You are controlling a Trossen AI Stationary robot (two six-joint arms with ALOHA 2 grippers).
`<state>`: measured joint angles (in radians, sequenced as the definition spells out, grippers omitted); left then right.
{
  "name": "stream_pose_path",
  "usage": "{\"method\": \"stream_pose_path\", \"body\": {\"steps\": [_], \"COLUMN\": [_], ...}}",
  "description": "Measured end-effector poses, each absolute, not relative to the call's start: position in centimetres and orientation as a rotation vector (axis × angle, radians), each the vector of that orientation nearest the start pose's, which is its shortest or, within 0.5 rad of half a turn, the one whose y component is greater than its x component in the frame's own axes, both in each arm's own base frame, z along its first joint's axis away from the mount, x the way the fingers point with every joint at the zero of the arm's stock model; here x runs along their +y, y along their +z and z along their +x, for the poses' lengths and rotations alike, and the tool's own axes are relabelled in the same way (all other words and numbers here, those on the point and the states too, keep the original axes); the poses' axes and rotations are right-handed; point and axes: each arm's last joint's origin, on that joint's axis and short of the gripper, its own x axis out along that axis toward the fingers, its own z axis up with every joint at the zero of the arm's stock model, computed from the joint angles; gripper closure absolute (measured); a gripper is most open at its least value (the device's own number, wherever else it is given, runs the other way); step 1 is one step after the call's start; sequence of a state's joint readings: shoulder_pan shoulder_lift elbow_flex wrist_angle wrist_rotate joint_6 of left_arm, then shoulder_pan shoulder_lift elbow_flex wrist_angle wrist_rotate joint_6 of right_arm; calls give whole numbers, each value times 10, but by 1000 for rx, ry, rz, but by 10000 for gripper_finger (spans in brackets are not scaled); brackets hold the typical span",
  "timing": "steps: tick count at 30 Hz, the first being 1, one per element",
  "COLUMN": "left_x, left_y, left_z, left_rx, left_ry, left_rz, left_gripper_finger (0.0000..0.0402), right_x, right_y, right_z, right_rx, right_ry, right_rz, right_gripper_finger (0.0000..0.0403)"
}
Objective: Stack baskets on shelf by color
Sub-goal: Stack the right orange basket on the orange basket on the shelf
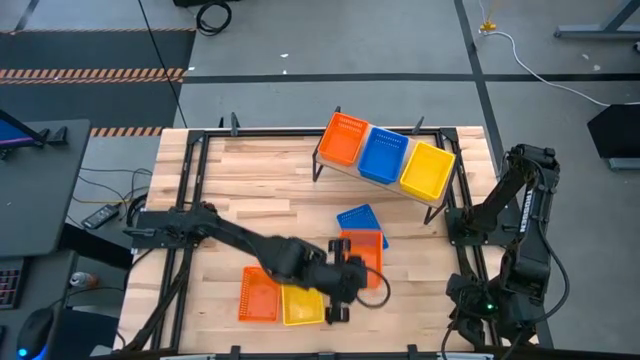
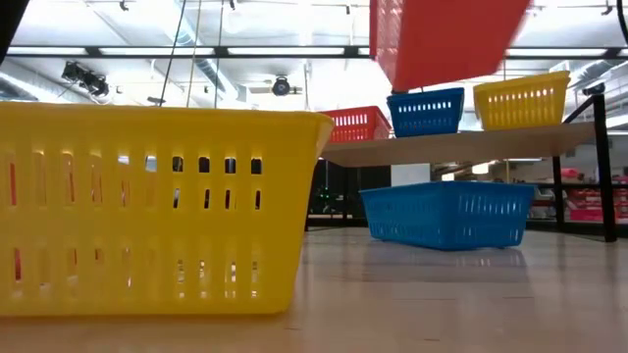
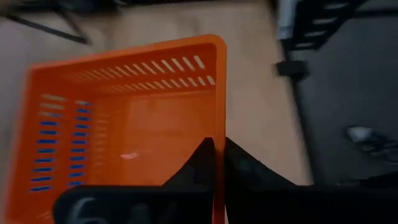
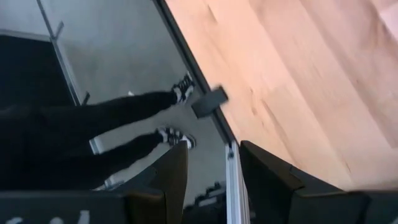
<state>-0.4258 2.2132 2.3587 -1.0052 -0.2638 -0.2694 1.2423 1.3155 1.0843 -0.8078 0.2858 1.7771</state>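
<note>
My left gripper (image 1: 350,275) (image 3: 217,146) is shut on an orange basket (image 1: 363,250) (image 3: 124,124) (image 2: 442,39) above the table's middle. A blue basket (image 1: 360,221) (image 2: 451,211) rests flat on the table just beyond and below it. Another orange basket (image 1: 258,296) and a yellow basket (image 1: 301,305) (image 2: 147,206) sit side by side near the table's near edge. The shelf (image 1: 440,198) (image 2: 461,145) bears one orange (image 1: 345,138), one blue (image 1: 383,155) and one yellow basket (image 1: 428,168). My right gripper (image 4: 211,180) waits open at the right edge. My left gripper holds the orange basket by the rim of one side wall (image 3: 219,124), one finger inside the basket and one outside. The fingers slant down at it from the table's left side. The basket is lifted clear of the table and tilted in the low view.
The table's black metal frame runs along both sides (image 1: 190,190). The right arm's base (image 1: 463,232) stands at the right edge. A person's legs (image 4: 124,124) show on the floor beyond the table edge. Bare wood lies in front of the shelf on the left (image 1: 260,190).
</note>
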Motion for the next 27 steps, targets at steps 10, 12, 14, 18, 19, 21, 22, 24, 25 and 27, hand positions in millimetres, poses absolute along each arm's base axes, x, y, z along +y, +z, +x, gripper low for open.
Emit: {"method": "stream_pose_path", "body": {"steps": [10,12,14,18,19,21,22,24,25,27], "left_x": [-124,-114,-102,-74,-65,-49,-41,-25,-18,-2], "left_y": [383,390,398,413,414,414,415,415,415,415], "left_z": [414,409,404,394,394,395,396,397,397,398], "left_rx": [823,827,827,841,851,870,874,890,897,909], "left_ry": [50,66,70,77,83,94,96,85,72,46], "left_rz": [212,259,317,411,432,470,493,539,562,606], "left_gripper_finger": [389,389,389,389,389,389,389,389,389,389], "right_x": [232,228,224,217,216,214,213,210,208,204], "right_y": [278,276,274,272,272,272,272,272,272,272], "right_z": [96,97,97,100,101,105,108,115,118,124], "right_rx": [1089,1113,1150,1166,1159,1138,1122,1089,1079,1064], "right_ry": [-155,-214,-283,-354,-362,-377,-386,-406,-418,-443], "right_rz": [875,904,913,894,897,909,917,937,945,962], "right_gripper_finger": [249,249,249,249,249,249,249,249,249,249]}}
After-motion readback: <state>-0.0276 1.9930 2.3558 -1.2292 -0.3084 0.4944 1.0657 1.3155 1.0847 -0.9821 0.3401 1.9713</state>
